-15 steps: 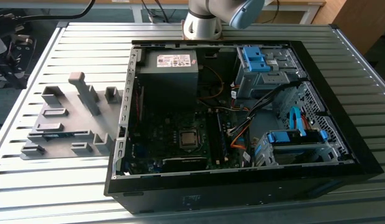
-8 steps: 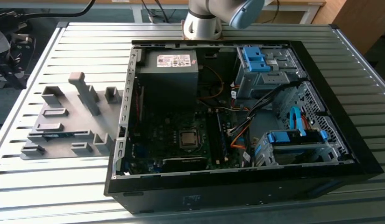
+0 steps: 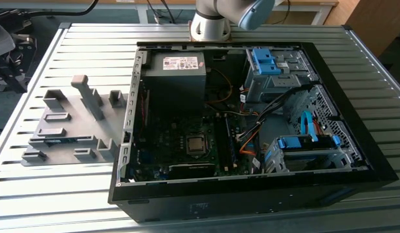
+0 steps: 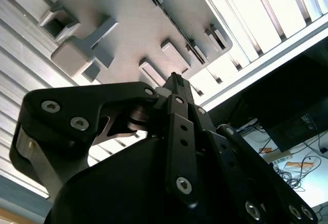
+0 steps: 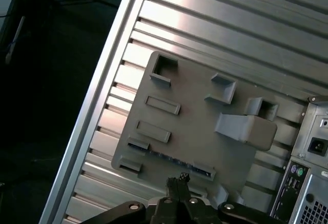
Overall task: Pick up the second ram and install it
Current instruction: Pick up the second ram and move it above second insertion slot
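Note:
The second ram (image 5: pixel 169 157) is a thin blue-green stick standing on edge in a slot of the grey fixture plate (image 5: pixel 195 126). In the exterior view, the second ram (image 3: pixel 60 141) sits near the front of the fixture plate (image 3: pixel 77 126), to the left of the open computer case (image 3: pixel 252 121). In both wrist views my gripper (image 5: pixel 178 179) hangs well above the plate, its tips over the ram's near side. In the second wrist view the gripper (image 4: pixel 175 79) has its fingers pressed together with nothing between them, and the ram (image 4: pixel 177 24) is a dark line beyond them.
The fixture carries several upright grey blocks, one a tall post (image 3: pixel 90 97). The case holds a power supply (image 3: pixel 177 68), a motherboard with its processor (image 3: pixel 195 144), orange cables and blue drive-bay clips (image 3: pixel 265 60). The arm's base (image 3: pixel 209 26) stands behind the case on the slatted metal table (image 3: pixel 58 194).

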Motion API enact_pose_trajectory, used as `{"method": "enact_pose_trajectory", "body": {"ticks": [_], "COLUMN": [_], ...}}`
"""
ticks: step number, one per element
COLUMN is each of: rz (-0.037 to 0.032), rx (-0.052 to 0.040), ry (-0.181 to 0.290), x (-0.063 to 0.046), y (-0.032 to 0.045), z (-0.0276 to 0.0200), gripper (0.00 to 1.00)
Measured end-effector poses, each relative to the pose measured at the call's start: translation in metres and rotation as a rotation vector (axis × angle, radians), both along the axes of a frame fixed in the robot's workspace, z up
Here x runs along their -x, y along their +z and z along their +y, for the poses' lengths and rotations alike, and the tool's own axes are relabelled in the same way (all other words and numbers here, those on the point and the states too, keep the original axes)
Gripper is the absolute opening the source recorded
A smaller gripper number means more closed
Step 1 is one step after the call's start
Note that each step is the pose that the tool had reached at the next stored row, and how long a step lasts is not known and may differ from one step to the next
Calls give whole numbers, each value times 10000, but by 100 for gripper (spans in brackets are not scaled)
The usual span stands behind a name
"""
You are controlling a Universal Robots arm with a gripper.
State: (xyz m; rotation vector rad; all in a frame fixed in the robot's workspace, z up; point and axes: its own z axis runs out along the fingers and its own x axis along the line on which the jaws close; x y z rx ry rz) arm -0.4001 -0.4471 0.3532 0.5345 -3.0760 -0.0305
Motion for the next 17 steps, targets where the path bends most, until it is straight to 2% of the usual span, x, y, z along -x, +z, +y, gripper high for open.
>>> {"method": "enact_pose_trajectory", "body": {"ticks": [17], "rz": [0], "rx": [18], "ry": [1303], "x": [4], "y": [-3], "z": [0], "gripper": [11]}}
